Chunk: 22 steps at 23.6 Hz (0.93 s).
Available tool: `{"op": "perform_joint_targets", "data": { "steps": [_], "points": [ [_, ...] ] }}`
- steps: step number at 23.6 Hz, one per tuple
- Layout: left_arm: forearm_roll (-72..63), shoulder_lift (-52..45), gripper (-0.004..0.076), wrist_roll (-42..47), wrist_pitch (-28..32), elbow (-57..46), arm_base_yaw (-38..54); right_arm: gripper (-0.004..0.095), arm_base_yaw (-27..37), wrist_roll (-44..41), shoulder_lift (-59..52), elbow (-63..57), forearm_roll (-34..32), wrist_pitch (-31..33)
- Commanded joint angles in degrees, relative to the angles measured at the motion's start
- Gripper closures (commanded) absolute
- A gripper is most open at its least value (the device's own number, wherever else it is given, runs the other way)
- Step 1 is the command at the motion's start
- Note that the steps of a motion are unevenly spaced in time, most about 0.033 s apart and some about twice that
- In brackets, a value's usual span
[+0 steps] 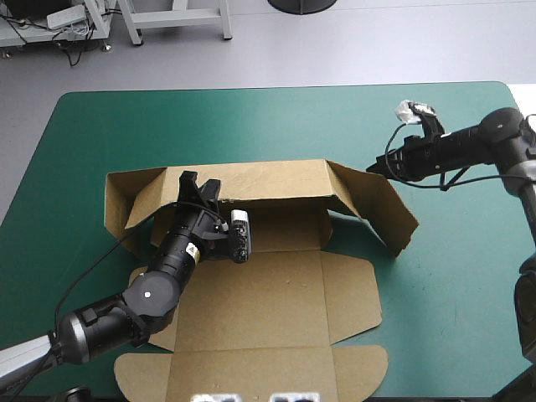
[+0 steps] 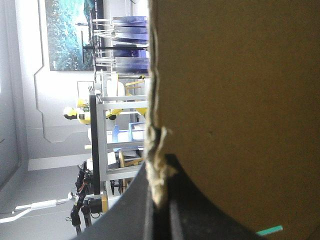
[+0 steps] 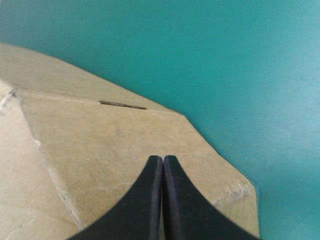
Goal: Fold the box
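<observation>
Brown box (image 1: 268,293), long axis left-to-right

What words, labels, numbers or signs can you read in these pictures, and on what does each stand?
None can be read.
The box shows no words.
A short dark mark on its flap: too blurred to read.
A small sticker on the left arm: too small to read.

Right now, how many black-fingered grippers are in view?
2. The left gripper pinches the brown board box's raised far wall; the right gripper, shut, is by its right flap.
</observation>
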State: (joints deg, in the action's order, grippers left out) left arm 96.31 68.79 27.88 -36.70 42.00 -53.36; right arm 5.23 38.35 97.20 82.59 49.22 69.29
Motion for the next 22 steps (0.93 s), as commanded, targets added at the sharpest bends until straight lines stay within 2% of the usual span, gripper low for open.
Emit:
{"op": "perform_joint_targets", "data": {
  "steps": [1, 7, 11, 14, 16, 22],
  "points": [
    [2.9, -0.8, 0.0734, 0.6, -2.0, 1.5, -0.3, 0.0913, 0.1, 7.4, -6.0, -6.5, 8.9, -0.6],
    [2.9, -0.8, 0.0734, 1.8, -3.7, 1.5, -0.3, 0.0913, 0.1, 16.1, -13.9, -20.2, 9.3, -6.3],
    [2.9, -0.8, 0.0734, 2.1, -3.0, 1.5, -0.3, 0.0913, 0.1, 19.1, -16.4, -23.9, 11.3, -5.7],
    [2.9, -0.8, 0.0734, 6.9, -3.0, 1.5, -0.3, 0.0913, 0.1, 20.9, -17.2, -24.7, 13.5, -5.1],
    [3.0, -0.8, 0.0734, 13.8, -3.0, 1.5, -0.3, 0.0913, 0.1, 22.0, -17.4, -24.7, 14.8, -7.8],
    [3.6, -0.8, 0.0734, 19.6, -3.2, 3.6, -0.3, 0.0913, 0.1, 22.3, -17.4, -24.7, 15.6, -12.1]
  ]
}}
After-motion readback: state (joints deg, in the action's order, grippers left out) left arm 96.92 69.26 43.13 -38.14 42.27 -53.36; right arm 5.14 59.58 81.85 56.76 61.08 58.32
